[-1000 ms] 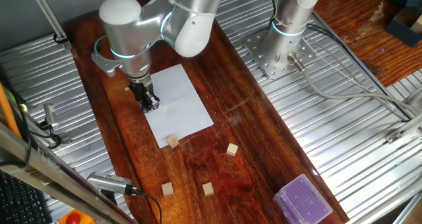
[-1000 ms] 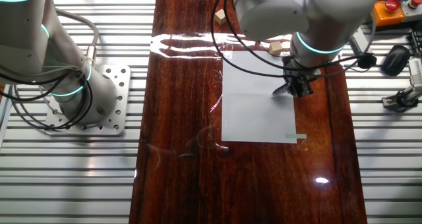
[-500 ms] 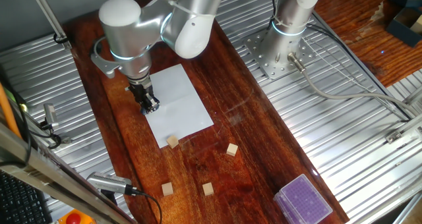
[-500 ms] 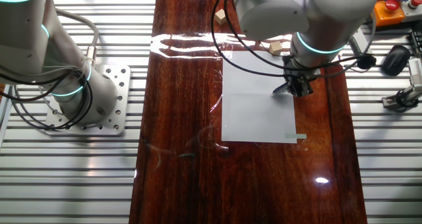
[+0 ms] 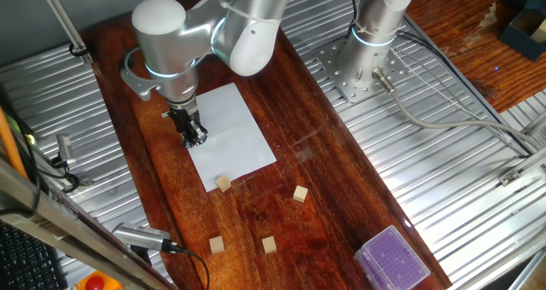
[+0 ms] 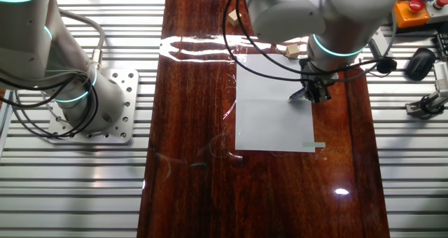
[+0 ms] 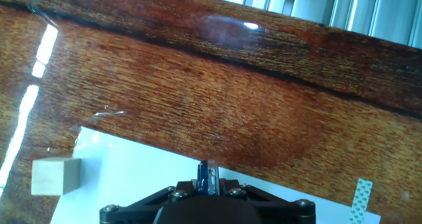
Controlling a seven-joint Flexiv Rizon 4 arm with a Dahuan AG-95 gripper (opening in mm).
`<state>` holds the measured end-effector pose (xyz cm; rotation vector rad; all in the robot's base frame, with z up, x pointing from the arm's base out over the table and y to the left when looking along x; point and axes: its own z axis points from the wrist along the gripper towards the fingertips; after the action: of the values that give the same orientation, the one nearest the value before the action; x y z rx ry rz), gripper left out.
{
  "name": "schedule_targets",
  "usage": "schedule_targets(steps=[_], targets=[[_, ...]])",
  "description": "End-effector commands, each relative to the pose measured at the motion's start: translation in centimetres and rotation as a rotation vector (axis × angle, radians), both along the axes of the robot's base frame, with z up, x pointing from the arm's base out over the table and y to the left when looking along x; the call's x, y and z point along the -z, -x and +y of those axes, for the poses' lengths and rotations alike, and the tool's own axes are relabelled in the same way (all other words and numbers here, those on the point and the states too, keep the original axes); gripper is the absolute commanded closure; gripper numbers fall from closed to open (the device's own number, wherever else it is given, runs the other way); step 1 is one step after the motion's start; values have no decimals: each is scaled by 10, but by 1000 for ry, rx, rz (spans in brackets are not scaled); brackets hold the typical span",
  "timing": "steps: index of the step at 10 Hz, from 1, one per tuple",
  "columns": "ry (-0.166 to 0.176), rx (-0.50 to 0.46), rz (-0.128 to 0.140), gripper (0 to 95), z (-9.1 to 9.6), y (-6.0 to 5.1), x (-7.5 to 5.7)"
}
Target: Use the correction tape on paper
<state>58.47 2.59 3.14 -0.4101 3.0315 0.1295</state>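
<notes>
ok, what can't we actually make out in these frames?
- Tape tip contact with the paper: the gripper hides it in one fixed view; too small in the other fixed view.
- Correction tape: hand view shows only a blue sliver, the rest behind the gripper body.
- Any laid white strip: invisible on white paper.
- Cube at the paper's corner: edge overlap unclear in hand view.

Dark blue correction tape (image 7: pixel 208 178) is held tip-down on the blank white paper (image 5: pixel 235 136), near its edge.
</notes>
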Motion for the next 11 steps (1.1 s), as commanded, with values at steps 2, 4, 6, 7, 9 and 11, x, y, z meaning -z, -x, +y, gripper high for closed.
schedule_targets(steps=[2,4,6,7,9,11], targets=[[1,0,-27,950,-1,0,1],[2,-3,-40,950,-1,0,1],[0,-6,-48,950,-1,0,0],[0,-7,-50,950,-1,-1,0],[-2,-11,-56,950,-1,-4,-1],[-6,-16,-72,950,0,-7,-1]])
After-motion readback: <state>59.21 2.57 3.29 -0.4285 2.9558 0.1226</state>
